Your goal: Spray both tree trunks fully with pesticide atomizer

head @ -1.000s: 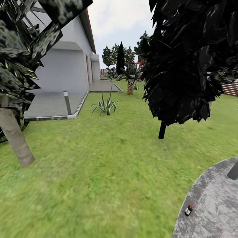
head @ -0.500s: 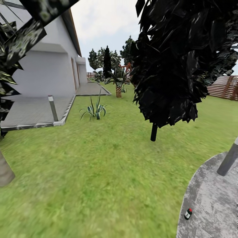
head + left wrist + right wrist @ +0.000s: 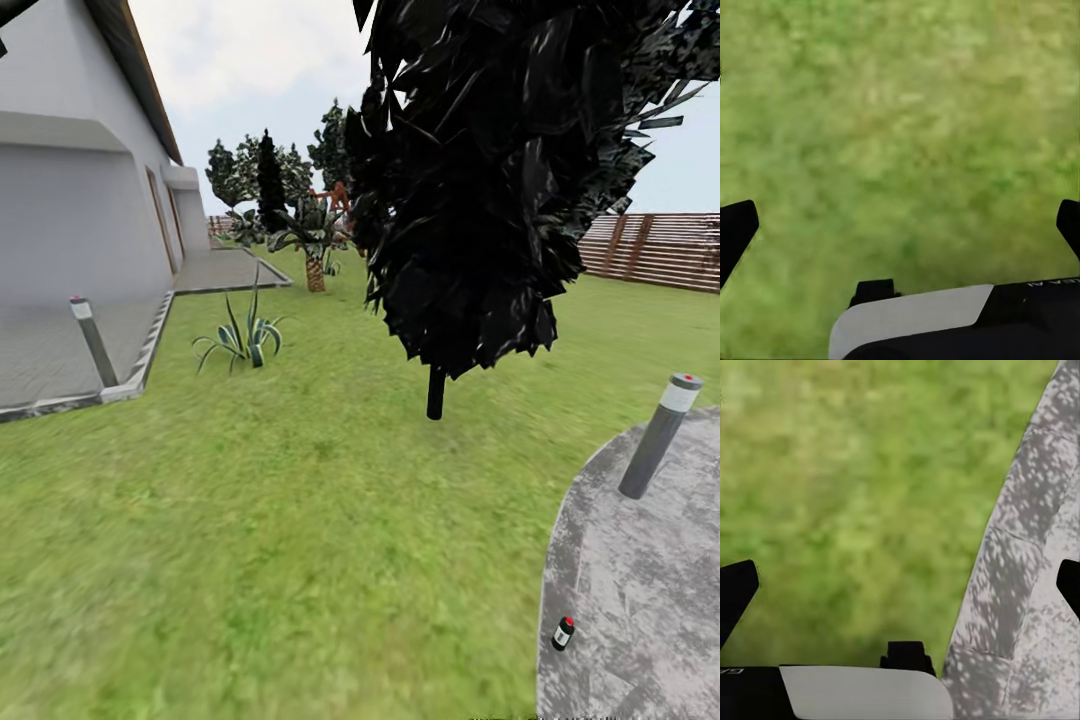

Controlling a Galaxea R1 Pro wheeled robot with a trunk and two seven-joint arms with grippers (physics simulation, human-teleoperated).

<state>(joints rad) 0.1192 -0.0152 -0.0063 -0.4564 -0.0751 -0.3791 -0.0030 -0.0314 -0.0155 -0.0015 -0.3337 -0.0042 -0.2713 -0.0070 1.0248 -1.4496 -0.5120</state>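
The pesticide atomizer (image 3: 563, 633), a small dark bottle with a red-tipped top, stands upright on the grey stone patio (image 3: 640, 590) close to its edge with the lawn. No grey-brown tree trunk is in view. My left gripper (image 3: 900, 225) hangs open over bare grass, its dark fingertips (image 3: 735, 229) wide apart. My right gripper (image 3: 900, 585) is open too, above the line where the grass meets the patio stone (image 3: 1035, 547). Nothing sits between either pair of fingers.
A black-leaved tree on a thin dark stem (image 3: 435, 392) rises from mid-lawn. A grey bollard lamp (image 3: 658, 437) stands on the patio and another (image 3: 93, 340) stands by the house paving. An agave (image 3: 240, 340), a palm (image 3: 315, 270) and a wood fence (image 3: 650, 250) lie farther off.
The whole view has swung right: the house and agave slid left, and the grey-brown trunk at the left edge left the picture. The patio bollard is now in full view.
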